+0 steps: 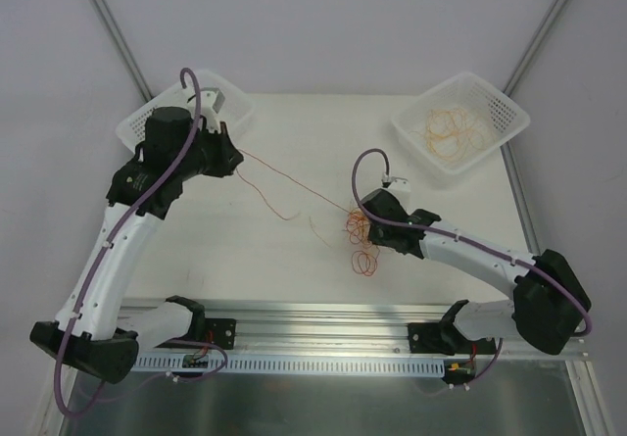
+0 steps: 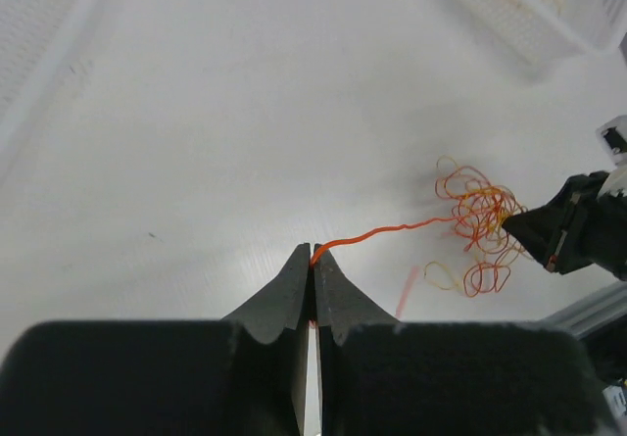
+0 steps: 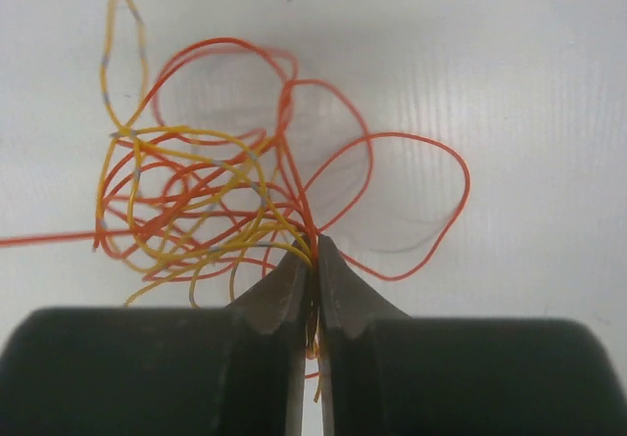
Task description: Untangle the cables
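While the left arm reaches to ten o'clock, its left tool (image 2: 313, 252) is pinched tight on one red cable (image 2: 377, 232) running to the tangle of cables (image 1: 361, 243) at the centre of the tabletop (image 1: 294, 132). The right tool (image 3: 313, 245) is clamped on that tangle. A white basket (image 1: 502, 113) at two o'clock holds loose orange-yellow cables (image 1: 449, 130). The arm largely covers the ten o'clock basket (image 1: 132, 128), which seems to hide its contents.

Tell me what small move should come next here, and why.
Probably the left gripper should draw its red wire away from the tangle while the right gripper holds firm. Both grippers are shut: the left on one red strand running to the clump, the right on strands at its edge, so pulling may slide that wire free.
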Controlling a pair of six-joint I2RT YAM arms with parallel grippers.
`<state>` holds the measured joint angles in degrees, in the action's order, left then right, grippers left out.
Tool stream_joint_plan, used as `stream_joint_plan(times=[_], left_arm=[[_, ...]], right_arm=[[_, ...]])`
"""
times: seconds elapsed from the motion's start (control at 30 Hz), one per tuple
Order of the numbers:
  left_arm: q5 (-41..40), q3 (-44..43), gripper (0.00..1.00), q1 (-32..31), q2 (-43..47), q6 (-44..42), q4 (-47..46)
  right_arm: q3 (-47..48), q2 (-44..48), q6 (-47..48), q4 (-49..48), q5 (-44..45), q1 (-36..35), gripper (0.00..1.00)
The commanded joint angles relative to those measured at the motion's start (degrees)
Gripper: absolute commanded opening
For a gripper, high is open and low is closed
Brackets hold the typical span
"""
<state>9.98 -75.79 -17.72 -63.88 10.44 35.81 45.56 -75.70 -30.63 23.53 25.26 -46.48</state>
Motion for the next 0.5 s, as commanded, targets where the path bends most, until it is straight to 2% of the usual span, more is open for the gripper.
stream_joint_plan(times=[0.0,0.2,0.33,0.47], left_arm=[[-4.79,-6.99,0.0,1.37,3.14,2.39,2.33],[-0.76,-15.52,0.0,1.46,3.06,5.82,2.86],[-2.58,-18.69,0.0,1.46,2.97,6.44,3.03],[-4.18,-22.63,0.0,1.81,1.92,7.49,3.74]], right_arm=[[-1.0,3.19,2.24,5.3,2.25,1.39,0.09],[-1.61,2.14,2.77,5.83,0.59,1.48,0.13],[-2.58,1.0,1.28,5.83,-0.47,2.09,0.14],[-2.67,0.03,1.01,6.97,-0.91,3.5,0.22]])
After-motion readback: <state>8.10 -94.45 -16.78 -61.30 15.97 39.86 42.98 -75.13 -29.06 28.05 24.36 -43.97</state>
